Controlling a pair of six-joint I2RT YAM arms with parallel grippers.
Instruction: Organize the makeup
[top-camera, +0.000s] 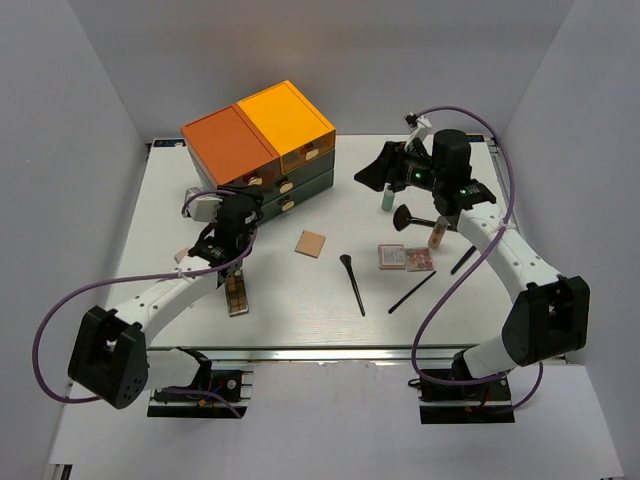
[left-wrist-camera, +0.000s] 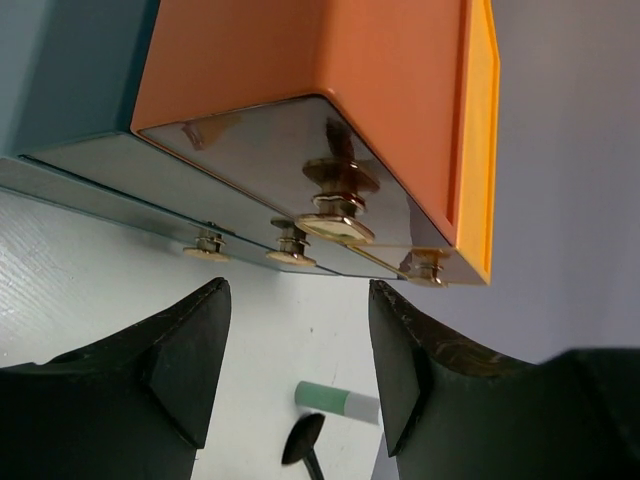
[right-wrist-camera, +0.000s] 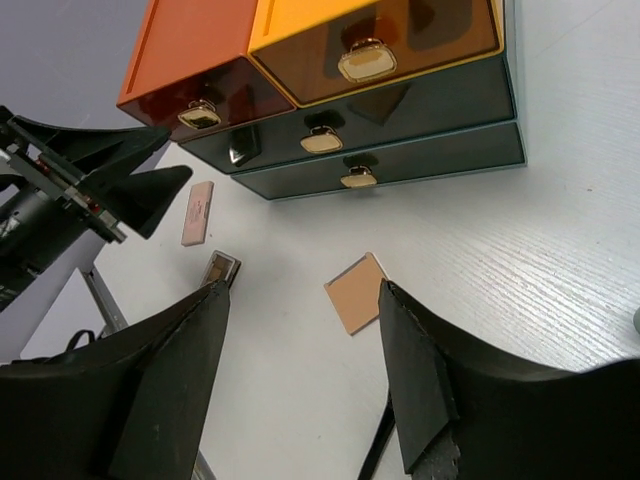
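Note:
The makeup lies scattered on the white table: a tan compact (top-camera: 311, 243) (right-wrist-camera: 358, 293), a black brush (top-camera: 352, 283), a thin brush (top-camera: 412, 292), a pink-brown palette (top-camera: 405, 257), a long brown palette (top-camera: 237, 293) and a green-white bottle (top-camera: 386, 199) (left-wrist-camera: 340, 402). A beige bottle (top-camera: 437, 235) stands by my right arm. My left gripper (top-camera: 252, 203) (left-wrist-camera: 298, 330) is open and empty, just in front of the orange drawer's gold knob (left-wrist-camera: 335, 205). My right gripper (top-camera: 372, 170) (right-wrist-camera: 303, 300) hangs open and empty above the table right of the box, with the compact ahead of it.
The drawer box (top-camera: 260, 145) (right-wrist-camera: 400, 110) with orange and yellow tops stands at the back left, its drawers shut. A small pink palette (top-camera: 183, 256) (right-wrist-camera: 197, 212) lies by my left arm. A fat brush (top-camera: 410, 217) and another thin brush (top-camera: 463, 260) lie under my right arm.

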